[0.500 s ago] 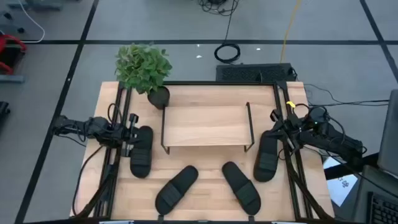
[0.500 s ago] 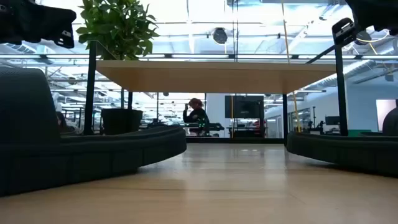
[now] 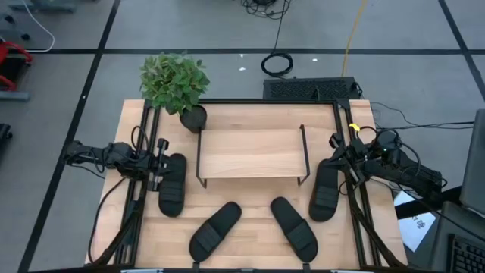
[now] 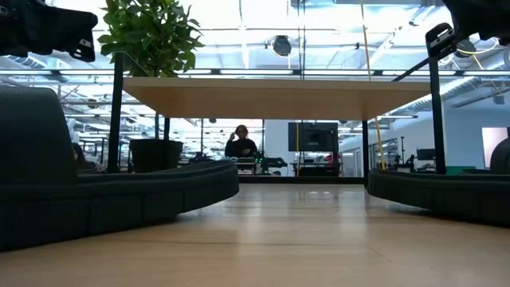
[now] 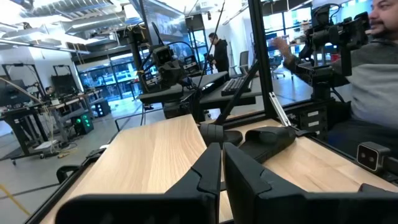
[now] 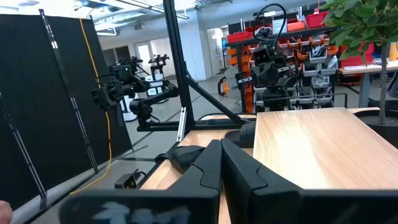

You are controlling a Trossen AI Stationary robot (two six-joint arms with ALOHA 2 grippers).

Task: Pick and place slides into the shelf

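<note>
Four black slides lie sole-down on the table. In the high view one slide is left of the shelf, one slide is right of it, and two slides lie near the front edge. My left gripper hovers shut over the left slide's far end; its wrist view shows the fingers together at shelf-top height. My right gripper hovers shut over the right slide's far end. The shelf board stands on thin black legs.
A potted plant stands at the table's far left corner, just behind the shelf's left end. Black frame rails run along both table sides. Bare wood lies between the shelf and the two front slides. A person sits beyond the table.
</note>
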